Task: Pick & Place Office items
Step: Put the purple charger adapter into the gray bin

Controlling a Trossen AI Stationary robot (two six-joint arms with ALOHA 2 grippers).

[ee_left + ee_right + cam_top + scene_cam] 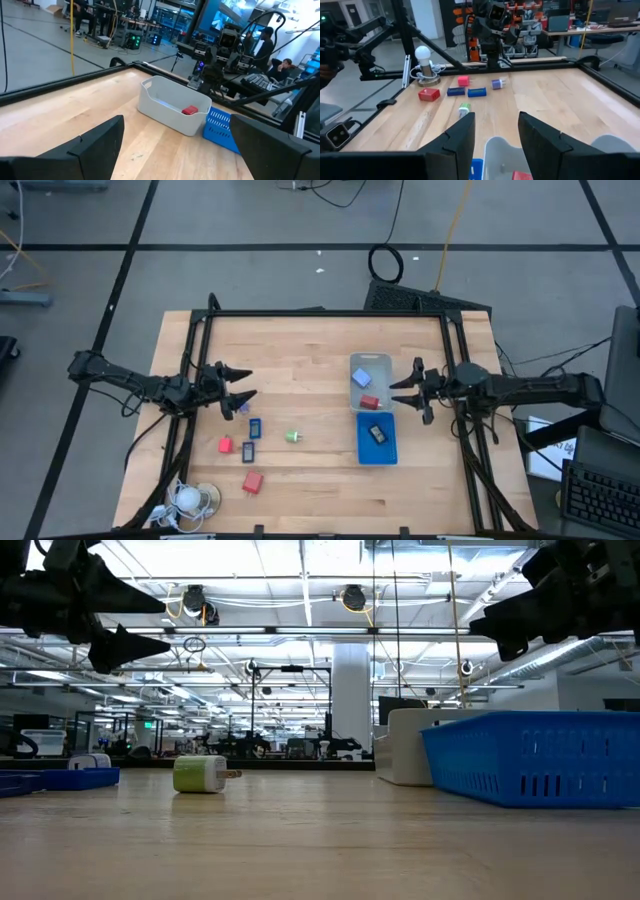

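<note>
- The left gripper (pixel 243 385) hovers over the left part of the table (pixel 310 340), its fingers spread wide and holding nothing.
- The right gripper (pixel 400 391) hangs beside the clear tray (pixel 370 361), fingers partly apart with nothing between them.
- Loose on the wood lie two red blocks (pixel 252 481), two dark blue pieces (pixel 255 427), a purple bit (pixel 241 408) and a green bit (pixel 292 436).
- The clear tray holds a light-blue cube (pixel 361 378) and a red block (pixel 370 402).
- The blue tray (pixel 362 448) just beside it holds a dark piece (pixel 377 433).
</note>
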